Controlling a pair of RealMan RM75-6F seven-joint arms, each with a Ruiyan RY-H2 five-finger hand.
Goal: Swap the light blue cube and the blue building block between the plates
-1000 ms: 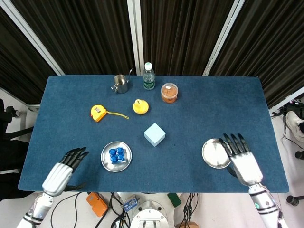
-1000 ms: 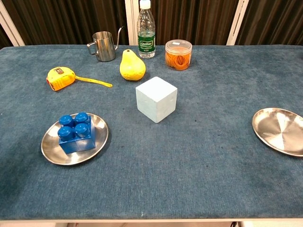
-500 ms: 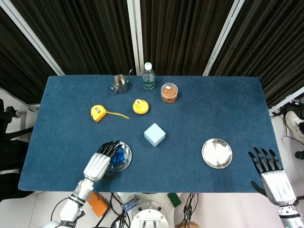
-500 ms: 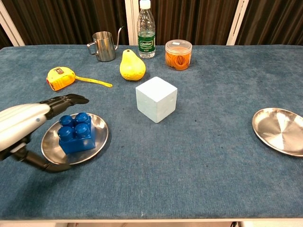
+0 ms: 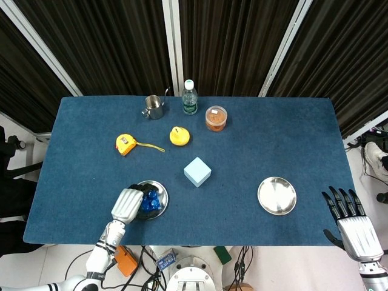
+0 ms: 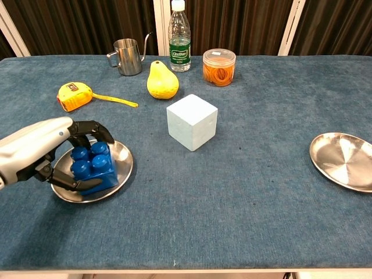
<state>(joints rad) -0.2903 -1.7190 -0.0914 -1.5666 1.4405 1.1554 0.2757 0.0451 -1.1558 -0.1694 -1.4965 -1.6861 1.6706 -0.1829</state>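
The blue building block sits on the left steel plate. My left hand wraps it, fingers curled over its far side and thumb against its near side. The light blue cube stands on the cloth in the middle, between the plates. The right steel plate holds nothing. My right hand hovers over the table's near right corner with fingers spread and nothing in it; the chest view does not show it.
Along the far half stand a yellow tape measure, a yellow pear, a metal cup, a water bottle and an orange-filled jar.
My left hand came from the table's left front onto the left plate and curled its fingers around the blue block. My right hand drew back from the right plate to the table corner.
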